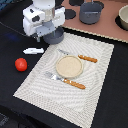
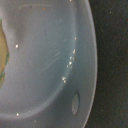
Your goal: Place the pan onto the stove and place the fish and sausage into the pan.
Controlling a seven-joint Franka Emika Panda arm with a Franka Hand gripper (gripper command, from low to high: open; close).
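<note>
The arm hangs right over the pan (image 1: 54, 36), so step one is in hand: getting the pan onto the stove (image 1: 107, 22). The gripper (image 1: 44, 33) sits low on the pan's near rim, its jaws spread, and the wrist view fills with nothing but grey pan interior (image 2: 45, 60). The pan rests directly beneath the tool, on the dark table at the placemat's (image 1: 35, 75) corner, not yet on the stove. My read: the next move calls for a firm hold on the rim or handle, then a lift and carry away from the tool's present spot toward the stove, clear of the grey pot (image 1: 90, 12) standing there. Count: one pan, one stove, one fish (image 1: 32, 50) just below the tool, one sausage (image 1: 20, 64) a little beyond it, both untouched. Extras: one pot, one plate (image 1: 69, 66), two orange-handled utensils (image 1: 75, 84).
</note>
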